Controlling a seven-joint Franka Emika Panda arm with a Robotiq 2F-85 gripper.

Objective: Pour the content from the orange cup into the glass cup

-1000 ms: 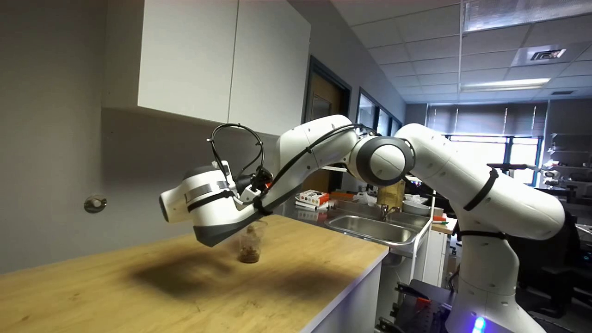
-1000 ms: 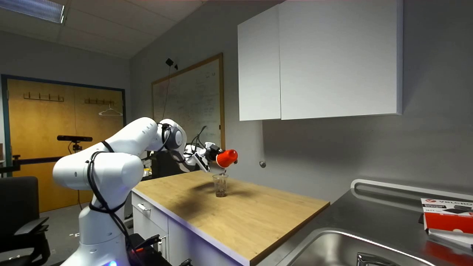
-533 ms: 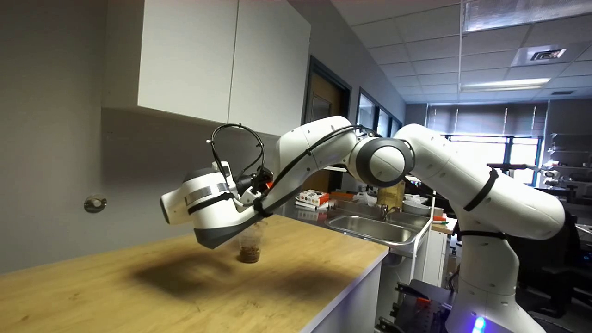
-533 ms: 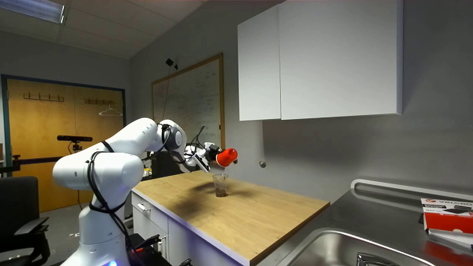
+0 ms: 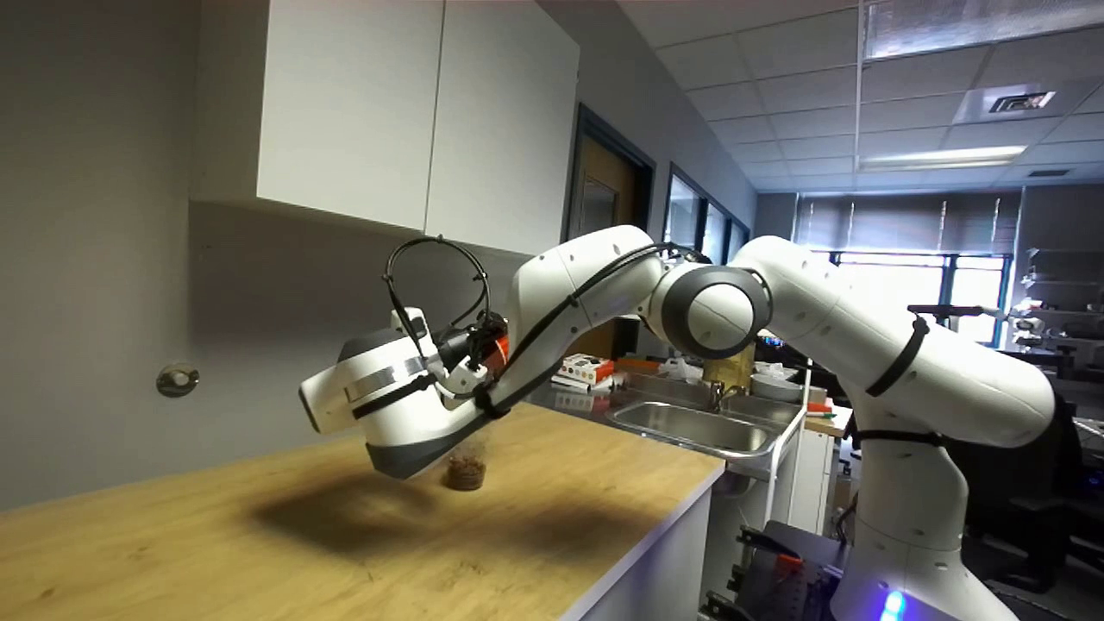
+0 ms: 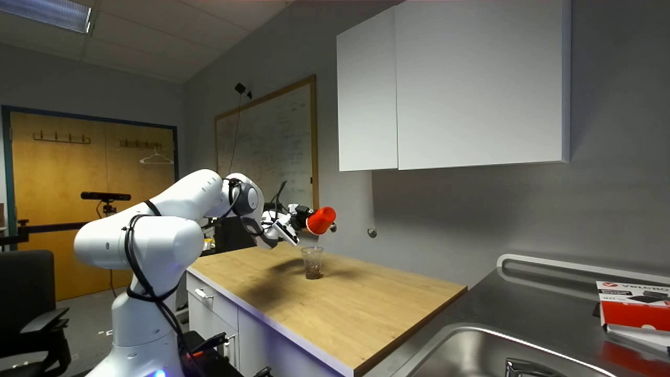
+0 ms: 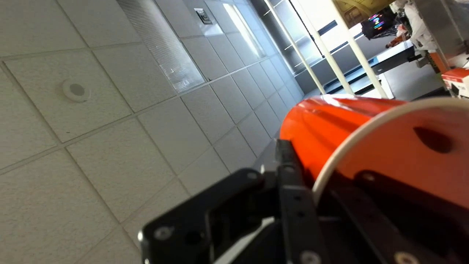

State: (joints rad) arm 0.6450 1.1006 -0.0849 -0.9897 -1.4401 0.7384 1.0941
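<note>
My gripper (image 6: 302, 218) is shut on the orange cup (image 6: 321, 220). In the wrist view the fingers (image 7: 318, 176) pinch the orange cup's (image 7: 322, 128) wall at the pale rim, one finger outside and one seemingly inside. The cup is steeply tilted, mouth down, its base up and away from the gripper. One dark piece shows inside it. The glass cup (image 6: 312, 256) stands upright on the wooden counter below the orange cup's mouth, apart from it, with brown pieces in its bottom. The glass cup (image 5: 466, 472) is partly hidden by the arm in an exterior view, and only a bit of the orange cup (image 5: 498, 352) shows there.
The wooden counter (image 6: 366, 314) carries the glass cup. A wall cabinet (image 6: 460, 89) hangs above. A sink (image 6: 471, 356) and a red-and-white box (image 6: 633, 309) are at the counter's end. The wall stands behind the counter.
The orange cup has tipped further, its base rising and mouth turning down. The forearm has dipped slightly. Pieces seen falling into the glass cup a second ago no longer clearly show.
</note>
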